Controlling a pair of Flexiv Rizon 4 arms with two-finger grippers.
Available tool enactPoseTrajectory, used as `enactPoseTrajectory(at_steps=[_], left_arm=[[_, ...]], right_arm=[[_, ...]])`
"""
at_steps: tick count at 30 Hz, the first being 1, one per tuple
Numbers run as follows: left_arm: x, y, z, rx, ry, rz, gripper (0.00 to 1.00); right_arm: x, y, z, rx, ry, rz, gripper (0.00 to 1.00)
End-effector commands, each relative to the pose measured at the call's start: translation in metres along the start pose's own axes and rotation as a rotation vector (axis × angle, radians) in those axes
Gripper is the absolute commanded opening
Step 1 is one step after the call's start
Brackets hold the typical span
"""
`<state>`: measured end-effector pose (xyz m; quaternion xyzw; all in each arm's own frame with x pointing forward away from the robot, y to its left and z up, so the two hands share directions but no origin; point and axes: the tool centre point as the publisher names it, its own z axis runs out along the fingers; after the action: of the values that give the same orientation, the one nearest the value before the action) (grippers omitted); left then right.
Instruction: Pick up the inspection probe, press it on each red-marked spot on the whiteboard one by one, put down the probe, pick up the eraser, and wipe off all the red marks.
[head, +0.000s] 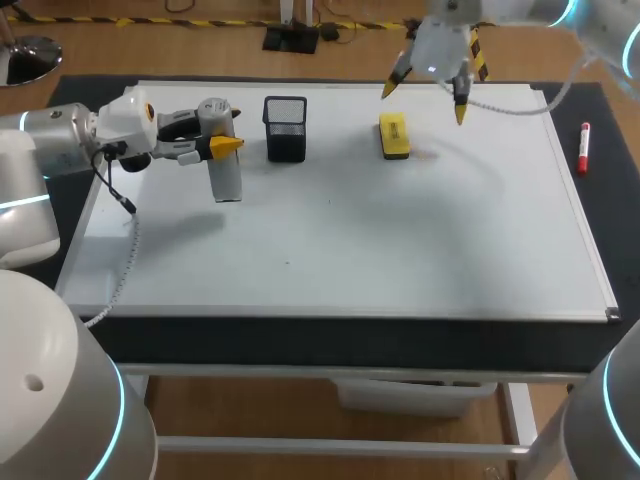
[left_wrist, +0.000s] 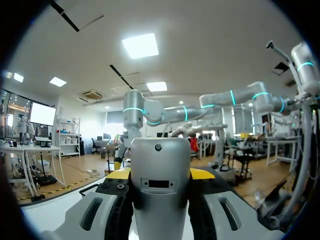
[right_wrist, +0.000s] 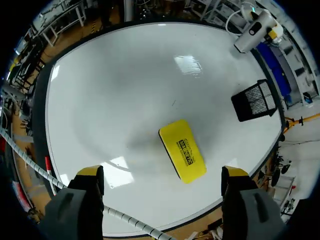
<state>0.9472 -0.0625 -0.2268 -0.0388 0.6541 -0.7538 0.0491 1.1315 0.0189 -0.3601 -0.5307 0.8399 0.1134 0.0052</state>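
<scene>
The grey inspection probe hangs upright in my left gripper over the whiteboard's far left. In the left wrist view the probe fills the gap between the yellow-tipped fingers of the left gripper, which is shut on it. The yellow eraser lies flat on the board near its far edge. My right gripper is open and moving well above the board. From the right wrist the eraser lies ahead of the right gripper, between its spread fingers and untouched. No red marks show on the board.
A black mesh holder stands on the board between the probe and the eraser, and shows as the black mesh holder from the right wrist. A red marker lies off the board's right edge. A white cable trails near the right gripper.
</scene>
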Motion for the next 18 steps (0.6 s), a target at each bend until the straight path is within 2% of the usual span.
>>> enactPoseTrajectory(at_steps=[1, 7, 11, 13, 16, 18], left_arm=[[0.000, 0.000, 0.000, 0.003, 0.001, 0.002, 0.00], [0.000, 0.000, 0.000, 0.003, 0.001, 0.002, 0.00], [0.000, 0.000, 0.000, 0.003, 0.001, 0.002, 0.00], [0.000, 0.000, 0.000, 0.003, 0.001, 0.002, 0.00], [0.000, 0.000, 0.000, 0.003, 0.001, 0.002, 0.00], [0.000, 0.000, 0.000, 0.003, 0.001, 0.002, 0.00]], right_arm=[[0.013, -0.014, -0.037, -0.122, -0.061, 0.219, 1.00], [0.019, -0.026, -0.072, -0.200, -0.047, 0.373, 1.00], [0.025, -0.033, -0.090, -0.225, -0.106, 0.425, 1.00], [0.027, -0.037, -0.094, -0.261, -0.064, 0.484, 1.00], [0.031, -0.041, -0.103, -0.295, -0.056, 0.539, 1.00], [0.033, -0.041, -0.110, -0.299, -0.121, 0.532, 1.00]])
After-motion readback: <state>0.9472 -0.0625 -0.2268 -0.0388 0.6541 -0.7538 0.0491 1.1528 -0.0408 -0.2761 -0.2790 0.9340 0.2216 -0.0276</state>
